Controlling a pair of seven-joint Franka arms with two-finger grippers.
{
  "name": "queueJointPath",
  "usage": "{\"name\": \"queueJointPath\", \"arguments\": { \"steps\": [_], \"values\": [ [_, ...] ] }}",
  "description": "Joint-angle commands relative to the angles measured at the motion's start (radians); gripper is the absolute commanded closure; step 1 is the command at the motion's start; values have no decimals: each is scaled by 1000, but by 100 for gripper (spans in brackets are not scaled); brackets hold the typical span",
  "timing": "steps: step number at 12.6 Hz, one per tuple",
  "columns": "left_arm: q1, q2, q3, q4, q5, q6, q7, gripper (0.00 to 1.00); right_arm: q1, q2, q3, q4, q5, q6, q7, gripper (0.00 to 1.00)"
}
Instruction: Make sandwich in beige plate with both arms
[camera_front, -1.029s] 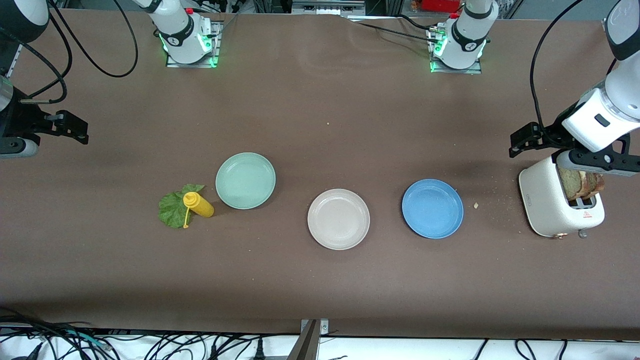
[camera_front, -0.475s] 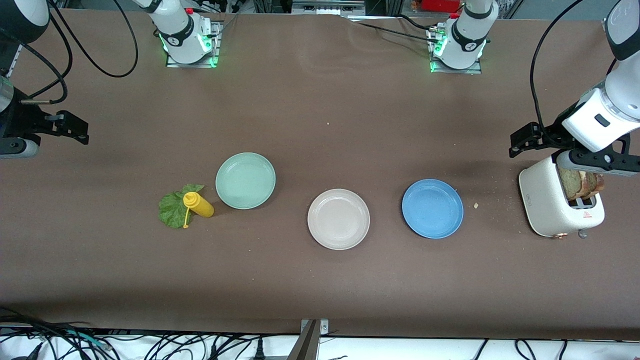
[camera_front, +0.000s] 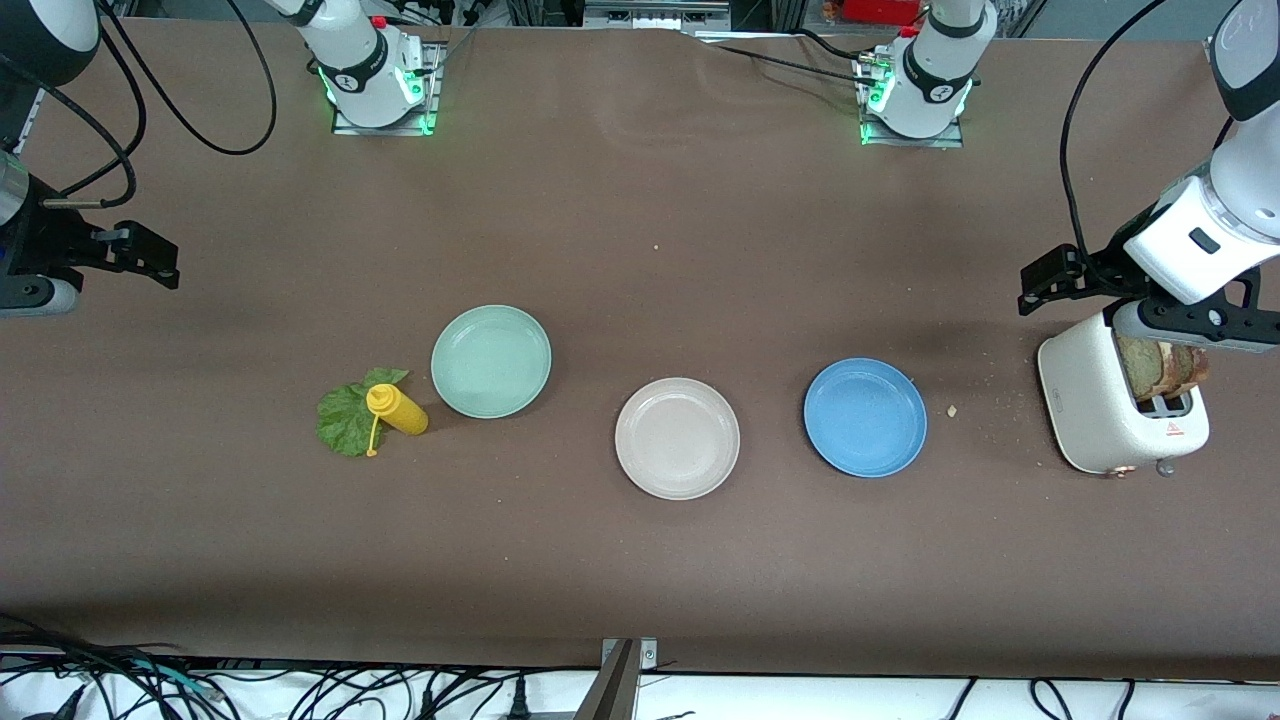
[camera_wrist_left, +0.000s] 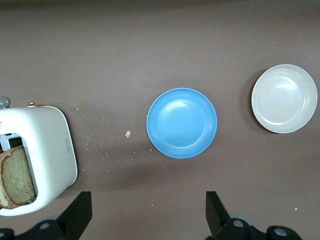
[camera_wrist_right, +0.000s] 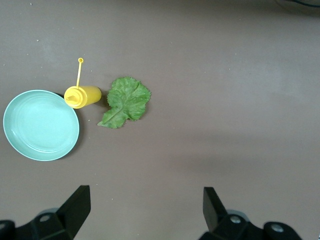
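**Both pincers up and open, beige plate bare**

Nothing on the counter (camera_front: 640, 580) has shifted over the last second; my right arm has crept very slightly and my left has stayed put.

My left pincer (camera_wrist_left: 148, 212) hangs over the counter just beside the white toaster (camera_front: 1095, 410), at my left arm's end. Its fingers (camera_wrist_left: 80, 210) are spread wide and hold nothing. Two bread slices (camera_wrist_left: 17, 176) stand upright in the toaster's slot, close by this pincer. The blue plate (camera_wrist_left: 182, 123) lies out ahead of it, and the beige plate (camera_wrist_left: 284, 98) lies past the blue one, well apart from the pincer and with nothing on it.

My right pincer (camera_wrist_right: 145, 210) hovers over bare counter at my right arm's end, fingers (camera_wrist_right: 77, 207) wide apart and empty. The lettuce leaf (camera_wrist_right: 125, 101) lies flat on the counter out ahead of it, just beside the yellow squeeze bottle (camera_wrist_right: 82, 96), which stands upright. The mint-green plate (camera_wrist_right: 41, 125) sits just beside the bottle. From this pincer the beige plate (camera_front: 677, 438) is farther off than the mint-green one, between it and the blue plate.
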Motion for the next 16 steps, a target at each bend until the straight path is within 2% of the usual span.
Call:
{"name": "queueJointPath", "arguments": {
  "steps": [1,16],
  "values": [
    [5,-5,-3,4,6,4,16,0,2,0,1,14,13,-15,4,0],
    [13,-5,-4,4,-5,-25,11,0,1,2,0,14,11,-7,9,0]
  ]
}}
